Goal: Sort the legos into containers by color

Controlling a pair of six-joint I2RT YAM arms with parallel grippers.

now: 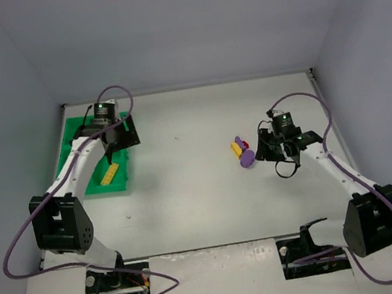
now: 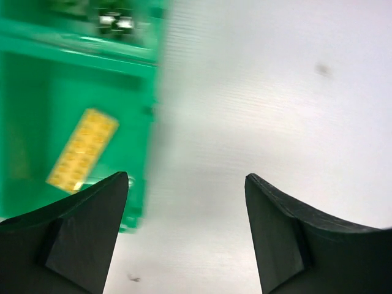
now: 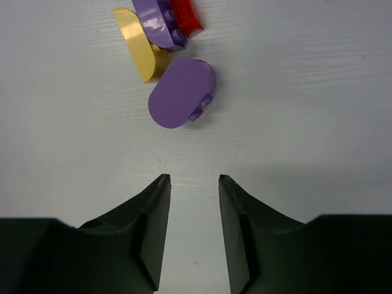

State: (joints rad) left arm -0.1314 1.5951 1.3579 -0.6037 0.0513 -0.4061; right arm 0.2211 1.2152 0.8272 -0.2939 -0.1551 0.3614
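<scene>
Hovering the narrowly parted, empty right gripper (image 3: 193, 179) near a rounded purple plastic brick (image 3: 182, 92), upper centre (left gripper (image 2: 187, 177) gaping, empty); likely light, rigid, slick, needing pinching across its straight sides.

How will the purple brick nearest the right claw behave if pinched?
Probably stiff and light: the purple brick looks like small moulded plastic. Its rounded, glossy ends may slip or swivel in the right claw. Broad face up, it seems unlikely to roll.

Left tool (image 1: 111, 154) over green tray (image 1: 117, 186), yellow lego (image 1: 109, 174) inside; right tool (image 1: 264, 151) beside purple lego (image 1: 246, 157)
</scene>
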